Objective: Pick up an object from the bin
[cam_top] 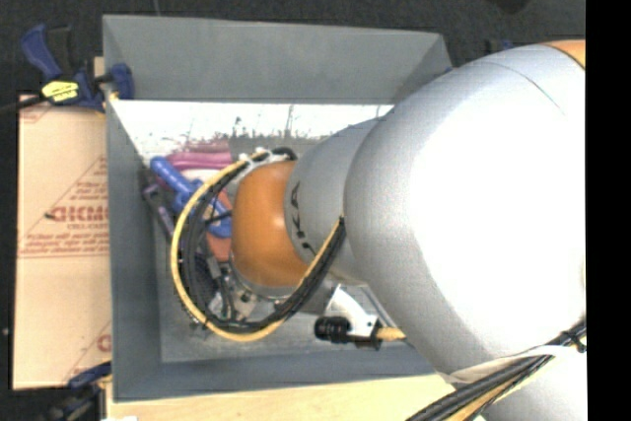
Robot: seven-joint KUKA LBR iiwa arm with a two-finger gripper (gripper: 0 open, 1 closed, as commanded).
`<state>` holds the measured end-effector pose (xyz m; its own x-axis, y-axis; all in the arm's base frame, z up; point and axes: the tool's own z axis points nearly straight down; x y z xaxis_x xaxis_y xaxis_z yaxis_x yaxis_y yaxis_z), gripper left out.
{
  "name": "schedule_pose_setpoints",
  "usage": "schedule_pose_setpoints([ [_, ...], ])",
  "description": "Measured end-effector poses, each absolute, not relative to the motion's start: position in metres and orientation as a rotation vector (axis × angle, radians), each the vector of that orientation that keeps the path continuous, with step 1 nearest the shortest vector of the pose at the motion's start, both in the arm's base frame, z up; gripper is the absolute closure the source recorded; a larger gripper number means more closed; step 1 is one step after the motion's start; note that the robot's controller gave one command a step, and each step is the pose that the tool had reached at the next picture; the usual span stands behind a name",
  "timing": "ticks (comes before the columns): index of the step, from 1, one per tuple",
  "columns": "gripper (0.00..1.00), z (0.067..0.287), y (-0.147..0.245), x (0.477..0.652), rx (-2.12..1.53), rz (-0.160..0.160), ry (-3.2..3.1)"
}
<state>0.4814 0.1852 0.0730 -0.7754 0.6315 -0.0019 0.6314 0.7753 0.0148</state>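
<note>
My gripper [227,297] is low in the bin's left half, a dark metal body showing under the orange wrist cover, down among the things there. A blue handled thing [170,178] lies just up and left of it, partly under the cables. Behind that, against the back wall, rests a pink thing [202,155]. To the gripper's right, near the front wall, is a white and black fitting of my own with a yellow cable. Whatever sits directly beneath the gripper is hidden.
The big grey arm covers the bin's right half and middle. A yellow and black cable loops round the wrist toward the bin's left wall. A strip of bare grey floor runs along the left and front walls.
</note>
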Motion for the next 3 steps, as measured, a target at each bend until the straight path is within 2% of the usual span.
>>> schedule_pose_setpoints([
  [1, 1.00, 0.097, 0.183, 0.479, 1.050, 0.008, 2.961],
  [3, 1.00, 0.161, 0.180, 0.480, 1.047, 0.005, 2.961],
])
